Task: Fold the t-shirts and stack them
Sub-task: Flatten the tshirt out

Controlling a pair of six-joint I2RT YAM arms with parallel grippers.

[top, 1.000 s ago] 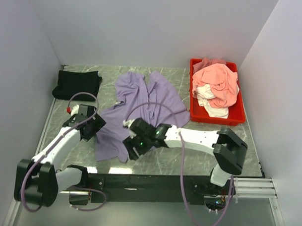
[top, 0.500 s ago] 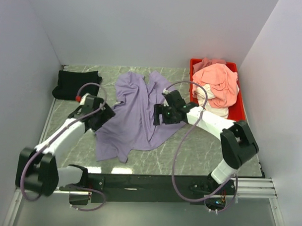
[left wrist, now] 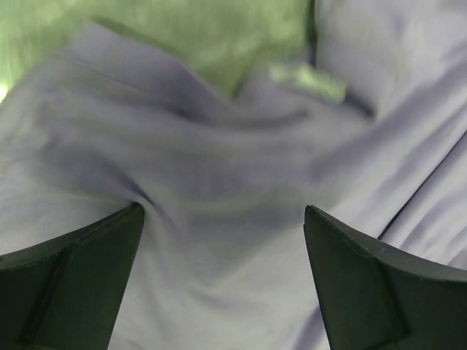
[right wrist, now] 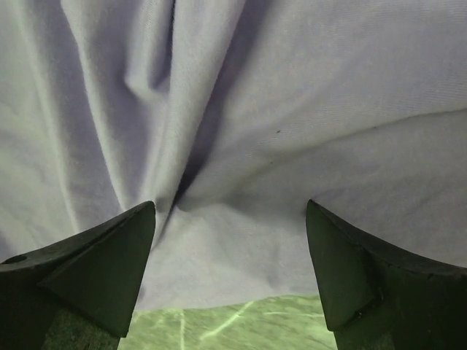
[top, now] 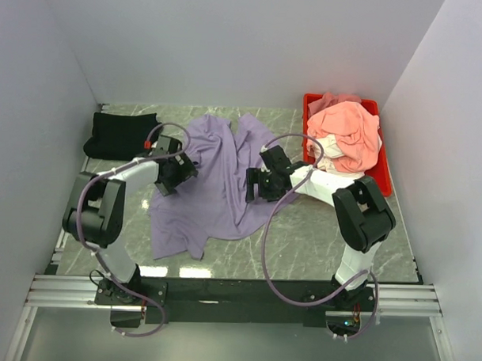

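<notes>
A lavender-purple t-shirt [top: 217, 180] lies spread and rumpled in the middle of the table. My left gripper [top: 178, 172] stands open over its left edge, wrinkled purple cloth [left wrist: 219, 182] between the fingers but not pinched. My right gripper [top: 255, 185] stands open over the shirt's right edge, where the cloth [right wrist: 241, 146] ends at bare marble. A folded black t-shirt [top: 121, 134] rests at the back left. A salmon-pink t-shirt [top: 347, 130] is heaped over a white t-shirt [top: 342, 172] in the red tray [top: 383, 185].
The red tray stands at the back right against the right wall. White walls close in the table on the left, back and right. The marble tabletop [top: 318, 231] shows in front of the right arm. Purple cables loop over both arms.
Both arms have swung from the near edge toward the back of the lavender shirt, the right one from the shirt's lower hem to its right edge. Both grippers have opened wider.
</notes>
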